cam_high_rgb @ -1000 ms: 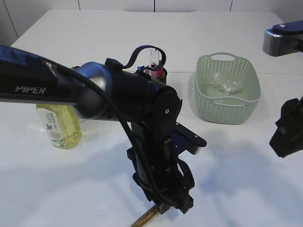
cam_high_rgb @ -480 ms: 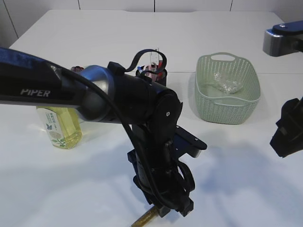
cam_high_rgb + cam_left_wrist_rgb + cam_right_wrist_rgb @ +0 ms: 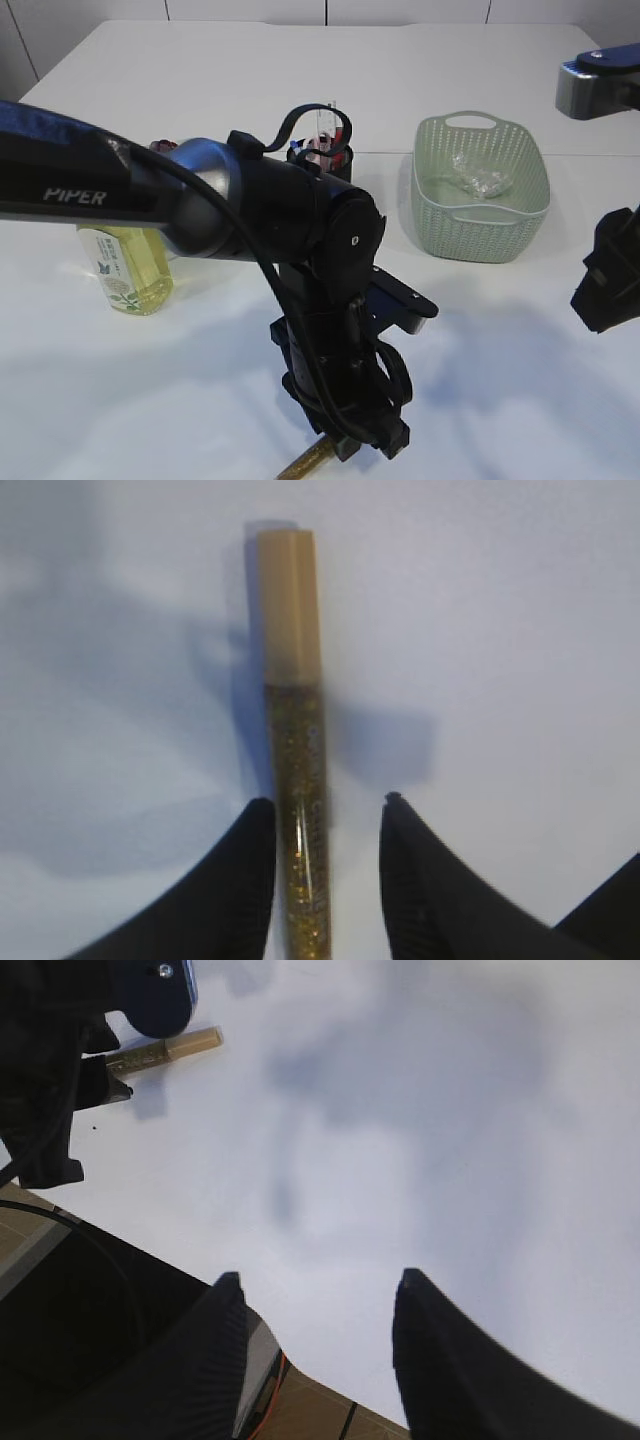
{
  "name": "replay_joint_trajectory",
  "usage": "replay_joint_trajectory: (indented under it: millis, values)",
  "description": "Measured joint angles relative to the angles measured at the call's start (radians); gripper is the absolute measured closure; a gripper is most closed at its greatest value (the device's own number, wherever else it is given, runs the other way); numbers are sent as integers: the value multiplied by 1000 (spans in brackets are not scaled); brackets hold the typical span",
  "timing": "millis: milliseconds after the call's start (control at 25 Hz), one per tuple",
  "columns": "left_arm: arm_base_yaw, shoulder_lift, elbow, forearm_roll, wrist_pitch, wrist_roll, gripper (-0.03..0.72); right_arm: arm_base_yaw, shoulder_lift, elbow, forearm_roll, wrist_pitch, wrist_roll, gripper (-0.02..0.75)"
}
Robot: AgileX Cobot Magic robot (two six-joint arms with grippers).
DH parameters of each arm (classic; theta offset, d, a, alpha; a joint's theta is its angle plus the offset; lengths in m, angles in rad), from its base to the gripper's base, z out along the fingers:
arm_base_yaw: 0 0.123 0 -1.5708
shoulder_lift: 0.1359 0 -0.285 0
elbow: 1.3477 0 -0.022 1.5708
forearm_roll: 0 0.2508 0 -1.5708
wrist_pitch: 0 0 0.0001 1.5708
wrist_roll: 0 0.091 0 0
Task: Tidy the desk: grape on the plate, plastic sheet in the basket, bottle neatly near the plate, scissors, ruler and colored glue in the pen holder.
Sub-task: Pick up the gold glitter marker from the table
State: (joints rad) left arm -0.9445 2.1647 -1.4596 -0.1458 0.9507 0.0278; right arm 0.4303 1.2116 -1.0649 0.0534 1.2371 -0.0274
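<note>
Left gripper (image 3: 325, 815) is down low with its fingers (image 3: 255, 830) spread either side of the gold glitter glue (image 3: 297, 780) lying flat on the desk (image 3: 520, 380), not clamped yet, right gripper (image 3: 315, 1295) gaping empty, pen holder (image 3: 325, 155) waiting further back.

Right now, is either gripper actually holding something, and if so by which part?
Neither holds anything. The left gripper straddles the glitter glue tube at its glitter-filled body, touching one finger, jaws not closed. The right gripper is open over bare table.
</note>
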Motion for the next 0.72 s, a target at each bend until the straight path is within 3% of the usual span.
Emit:
replay_joint_trajectory:
  millis: [720]
  values:
    - [0, 28, -2, -16, -9, 1, 430, 0, 0, 0, -4, 0, 0, 357]
